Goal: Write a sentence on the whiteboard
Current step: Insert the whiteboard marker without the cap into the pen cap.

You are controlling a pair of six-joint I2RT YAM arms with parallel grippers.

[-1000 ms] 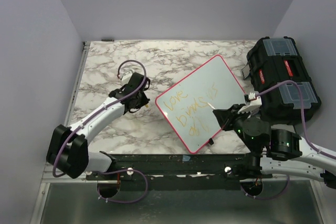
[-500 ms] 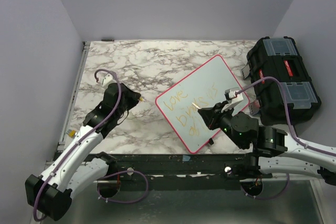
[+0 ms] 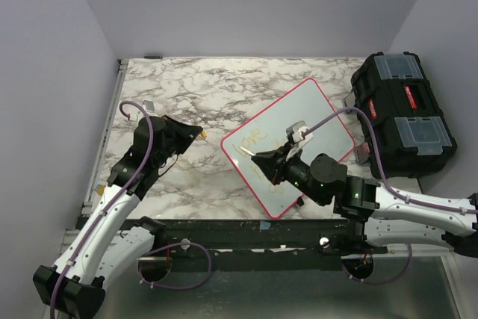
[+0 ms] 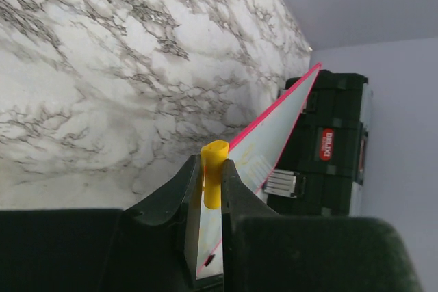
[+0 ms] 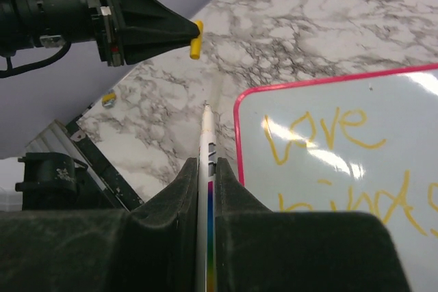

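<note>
Three plain lavender walls (image 3: 246, 5) close in a glossy white worktop with grey marble veining (image 3: 187, 84), and a thin metal rail (image 3: 104, 147) runs along its left edge.

On the left, the left gripper (image 3: 196, 133) hangs over the marble. Its jaws are drawn almost together and pinch a small yellow plastic marker cap (image 4: 215, 181), which is held clear of the surface and apart from the board.

In the middle, the flat white whiteboard with a pink-red rim (image 3: 317, 110) lies on the worktop. It is turned at an angle, with one rounded corner pointing toward the arm bases, and its shiny face carries streaks of glare. The sentence (image 5: 328, 135) is written on it in faint yellow-orange handwriting. "love" forms the top line, and in the top view the right arm partly hides the lines below.

The right gripper (image 3: 259, 159) is over the board's left part. Its jaws are fully closed on a slim white marker pen (image 5: 206, 131) with a rainbow band. The pen's tip points left beside the board's left corner, and I cannot tell whether it touches anything.

At the right edge, a black plastic toolbox with clear lid compartments and a red label (image 3: 403, 110) stands just beside the board.
</note>
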